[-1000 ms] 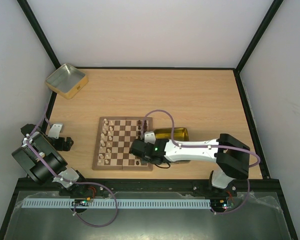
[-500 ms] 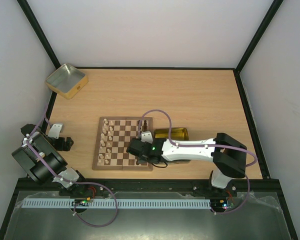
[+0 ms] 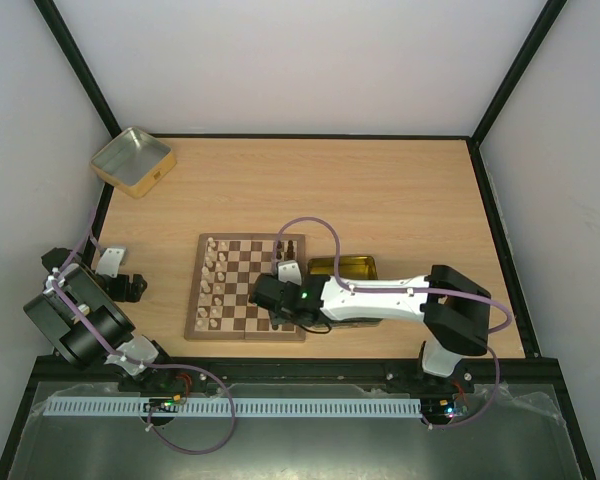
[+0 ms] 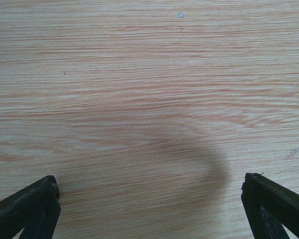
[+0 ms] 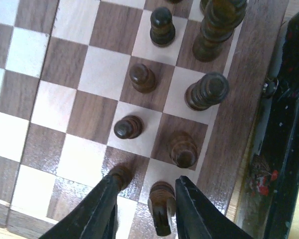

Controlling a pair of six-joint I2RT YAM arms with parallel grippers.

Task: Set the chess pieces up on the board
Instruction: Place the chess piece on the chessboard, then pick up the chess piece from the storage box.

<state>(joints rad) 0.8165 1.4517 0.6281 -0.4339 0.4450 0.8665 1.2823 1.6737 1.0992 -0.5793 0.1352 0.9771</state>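
Note:
The board (image 3: 242, 290) lies near the table's front edge, left of centre. Pale cream pieces (image 3: 213, 285) stand in its two left columns and dark brown pieces (image 3: 286, 250) at its right edge. My right gripper (image 3: 276, 302) hangs over the board's near right corner. In the right wrist view it (image 5: 148, 180) is open, its jaws either side of a dark piece (image 5: 162, 198) standing on the board (image 5: 79, 107). A dark pawn (image 5: 121, 175) sits partly behind the left finger (image 5: 97, 211). Several more dark pieces (image 5: 207, 92) stand beyond. My left gripper (image 3: 120, 275) (image 4: 149, 180) is open and empty over bare table.
A yellow-gold rectangular tin (image 3: 345, 268) lies against the board's right side, under my right arm. A square tin (image 3: 132, 160) stands at the far left corner. The table's black frame runs along both sides.
My right gripper has shifted slightly left over the board's near right corner. The left arm has not moved.

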